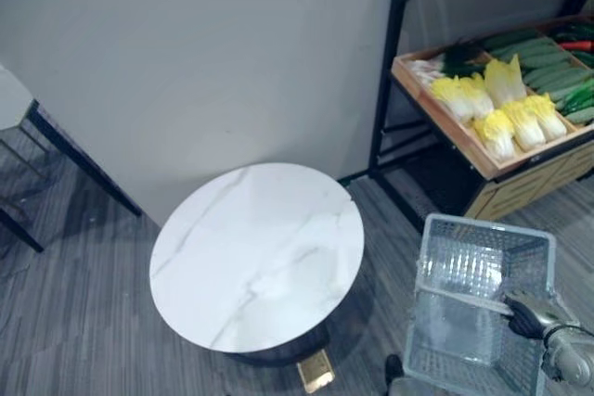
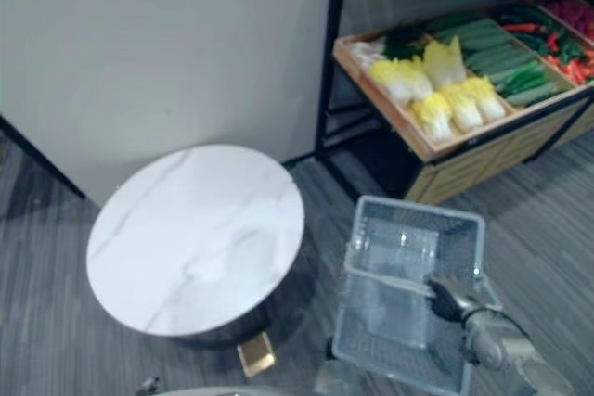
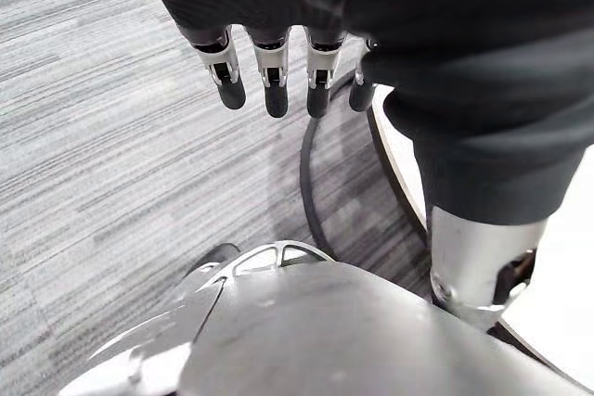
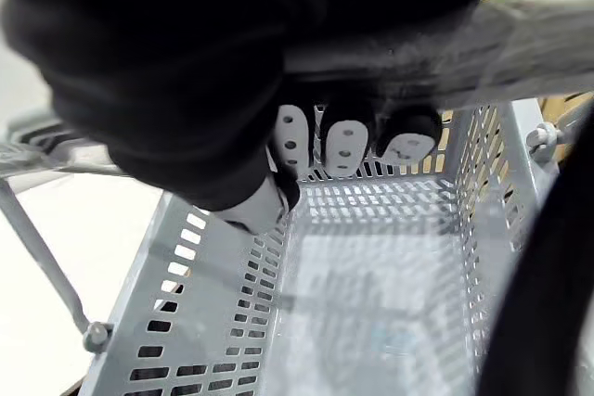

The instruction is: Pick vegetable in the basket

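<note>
1. Right now the right hand (image 4: 343, 141) is closed round the handle (image 4: 464, 53) of a pale grey slotted basket (image 1: 490, 228): the right wrist view shows the fingers curled under the bar and the thumb tucked beside them
2. The basket sits low on the robot's right. Its long axis runs away from the robot toward the shelf, and the handle crosses it the short way
3. The right wrist view looks straight down into the basket, where the perforated floor is bare
4. The vegetables lie in a tilted wooden crate (image 1: 445, 127) on the shelf, beyond the basket and apart from it
5. A cluster of yellow-and-white cabbages (image 1: 501, 108) lies at the near side of the crate
6. Behind them, green cucumbers (image 1: 548, 62) lie side by side, parallel to one another
7. The right eye view takes in more of the crate, with red chillies (image 2: 566, 53) at its far end
8. A round white marble table (image 1: 255, 257) stands to the left of the basket, with a gap between them
9. The left wrist view shows the left hand (image 3: 276, 81) hanging over grey carpet, its fingers straight and relaxed and holding nothing
</note>
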Tool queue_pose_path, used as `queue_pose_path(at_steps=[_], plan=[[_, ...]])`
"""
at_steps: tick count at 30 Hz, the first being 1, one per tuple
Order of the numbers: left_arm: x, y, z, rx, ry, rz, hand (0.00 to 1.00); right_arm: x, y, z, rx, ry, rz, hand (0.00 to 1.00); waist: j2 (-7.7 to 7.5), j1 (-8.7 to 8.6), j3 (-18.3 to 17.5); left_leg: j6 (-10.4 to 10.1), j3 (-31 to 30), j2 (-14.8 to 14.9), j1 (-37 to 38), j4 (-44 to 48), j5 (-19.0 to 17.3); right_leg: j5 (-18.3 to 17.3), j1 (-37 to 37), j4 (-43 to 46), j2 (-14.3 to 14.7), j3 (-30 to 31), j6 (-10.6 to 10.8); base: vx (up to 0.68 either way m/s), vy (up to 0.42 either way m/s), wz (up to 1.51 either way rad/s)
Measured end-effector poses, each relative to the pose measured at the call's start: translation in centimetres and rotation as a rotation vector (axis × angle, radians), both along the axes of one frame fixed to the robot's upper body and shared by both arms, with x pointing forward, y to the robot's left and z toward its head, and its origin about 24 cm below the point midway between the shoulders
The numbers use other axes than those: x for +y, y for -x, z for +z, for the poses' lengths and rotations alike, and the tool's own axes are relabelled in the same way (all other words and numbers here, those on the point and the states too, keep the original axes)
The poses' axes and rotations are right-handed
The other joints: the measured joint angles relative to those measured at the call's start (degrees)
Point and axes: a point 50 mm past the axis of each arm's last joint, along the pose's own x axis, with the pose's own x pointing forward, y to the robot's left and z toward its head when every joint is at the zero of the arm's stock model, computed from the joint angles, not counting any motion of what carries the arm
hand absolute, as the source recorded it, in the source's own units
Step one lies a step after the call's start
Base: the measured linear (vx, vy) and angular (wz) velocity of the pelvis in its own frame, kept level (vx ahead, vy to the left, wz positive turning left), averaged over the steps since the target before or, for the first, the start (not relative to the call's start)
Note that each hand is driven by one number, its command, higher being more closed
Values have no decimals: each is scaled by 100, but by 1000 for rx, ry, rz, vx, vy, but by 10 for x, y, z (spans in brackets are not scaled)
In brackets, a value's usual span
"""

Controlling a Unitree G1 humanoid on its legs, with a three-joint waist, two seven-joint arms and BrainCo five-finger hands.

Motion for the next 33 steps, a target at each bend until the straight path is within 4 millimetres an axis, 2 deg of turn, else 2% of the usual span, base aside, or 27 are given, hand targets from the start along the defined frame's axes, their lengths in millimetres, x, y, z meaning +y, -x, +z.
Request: queue_pose_path(at_steps=[2,3,4,5,6,7,8,9,10,11,12,13,14,15,16,17,19,21,22,24,25,26,28,29,30,32,33], plan=[[6,-5,3,-18,-26,-20,0,7,-3,1,-38,-25,-16,100,-116,-45,11,135,275,-56,-293,380,-215,132,-228,-301,-63,257,271,-119,132,-51],[9,-8,4,-29,-34,-26,0,11,-2,-2,-45,-41,-25,100,-144,-28,3,285,463,-44,-402,479,-236,-52,-284,-578,-93,264,324,-155,161,-103],[7,-11,4,-30,-37,-40,0,20,-9,-5,-63,-64,-27,100,47,-19,11,450,835,114,-399,261,-128,-582,-337,-666,-75,-180,124,-139,140,-103],[3,-12,3,-26,-29,-49,0,25,-13,-5,-74,-74,-17,100,136,-30,84,467,1024,229,-394,213,-106,-507,-506,-185,-42,-560,-304,-88,152,-142],[2,-12,2,-24,-29,-47,0,29,-22,-1,-102,-80,-2,100,145,2,197,486,1392,304,-242,148,-95,-520,-792,1197,-120,-1281,-952,-23,161,-148],[9,-14,5,-29,-51,-49,0,31,-26,0,-121,-87,-1,100,-22,-11,226,540,1726,234,-38,196,-141,-614,-661,2154,-339,-1818,-1224,0,184,-162],[12,-14,5,-29,-60,-51,0,33,-27,0,-125,-93,0,100,-102,30,211,533,1926,159,19,253,-181,-593,-597,1956,-318,-2057,-1249,-102,144,-205],[8,-10,3,-11,-39,-28,0,40,-41,5,-159,-107,18,100,89,168,205,539,2498,413,104,-45,-115,-70,-337,794,241,-1857,-1473,-140,81,-181],[7,-14,3,-25,-33,-17,0,42,-43,5,-165,-112,21,100,99,157,276,576,2768,405,208,-176,-30,-259,-316,1186,209,-2008,-1460,-159,67,-180],[6,-15,3,-29,-33,-15,0,43,-43,4,-163,-117,20,100,96,127,304,561,2950,345,340,-337,56,-735,-261,1830,53,-2196,-1349,-43,49,-105],[6,-12,2,-18,-32,-23,0,44,-42,2,-157,-125,13,100,88,116,302,572,3165,308,425,-405,91,-968,-123,2187,-138,-2319,-1166,-43,16,-146],[5,-8,1,1,-31,-32,0,46,-43,1,-155,-130,7,100,5,141,252,571,3530,296,447,-352,92,-1126,75,2224,-398,-2376,-975,-26,-57,-136],[5,-8,1,2,-30,-32,0,47,-45,2,-158,-131,10,100,-52,153,232,572,3653,312,430,-299,92,-1134,138,2122,-478,-2405,-824,-21,-149,-145],[7,-8,2,1,-35,-31,0,49,-46,2,-156,-129,15,100,-67,165,239,571,3907,381,399,-160,92,-1111,222,1764,-566,-2452,-467,3,-235,-120],[8,-9,2,-2,-37,-27,0,52,-49,2,-152,-130,29,100,-120,173,214,569,4114,518,382,33,93,-1137,247,1358,-471,-2472,-396,0,-253,-116],[9,-9,2,-2,-39,-25,0,53,-50,2,-150,-129,33,100,-95,185,217,534,4194,590,389,111,116,-1156,261,1188,-388,-2537,-430,-14,-329,-119],[3,-11,1,-8,-22,-7,0,52,-49,2,-145,-124,34,100,77,227,228,443,4218,835,390,306,186,-1124,377,660,-52,-2526,-483,-35,-307,-87],[-5,-11,-1,-9,0,8,0,51,-38,-7,-103,-126,22,100,309,96,214,370,4174,1260,435,616,394,-981,623,211,358,-2533,-695,-45,-252,-37],[-5,-11,-1,-9,0,8,0,50,-35,-8,-97,-130,13,100,321,108,213,381,4161,1377,486,748,475,-962,701,113,449,-2511,-725,-44,-229,-32],[-4,-11,0,-11,-4,11,0,50,-30,-8,-96,-137,13,100,297,118,234,407,3802,1842,582,1469,907,-937,953,-75,700,-2284,-823,-48,-230,-53],[-3,-11,0,-14,-7,10,0,51,-30,-8,-98,-139,17,100,285,129,243,484,3582,1946,572,1680,1041,-951,1005,-76,733,-2188,-846,-10,-219,-101],[-2,-10,0,-17,-10,16,0,53,-32,-4,-118,-144,28,100,208,174,305,395,2332,1974,256,2331,1173,-1020,1142,-72,733,-1722,-957,5,-138,-100],[-2,-12,1,-28,-9,11,0,57,-37,-2,-142,-152,34,100,204,178,310,269,1331,1528,-31,2435,632,-1024,1124,-83,690,-1352,-1018,15,-29,-105],[-4,-12,0,-30,-5,4,0,60,-41,-1,-153,-160,40,100,212,196,314,219,660,1147,-205,2353,324,-1007,1123,-136,691,-1064,-1061,25,36,-161],[-8,-12,0,-31,3,-1,0,64,-40,-4,-143,-168,53,100,218,349,319,193,-100,578,-302,1859,19,-1000,1106,-189,736,-547,-1139,14,57,-174],[-8,-14,0,-37,4,-6,0,69,-40,-6,-131,-184,67,100,225,433,325,193,-584,238,-393,1153,-12,-989,1037,-209,827,-144,-1158,-19,101,-162],[-9,-16,1,-53,5,-9,0,73,-43,-6,-131,-185,87,100,251,430,346,191,-986,80,-535,381,18,-992,915,-188,906,203,-1157,-51,164,-159]])
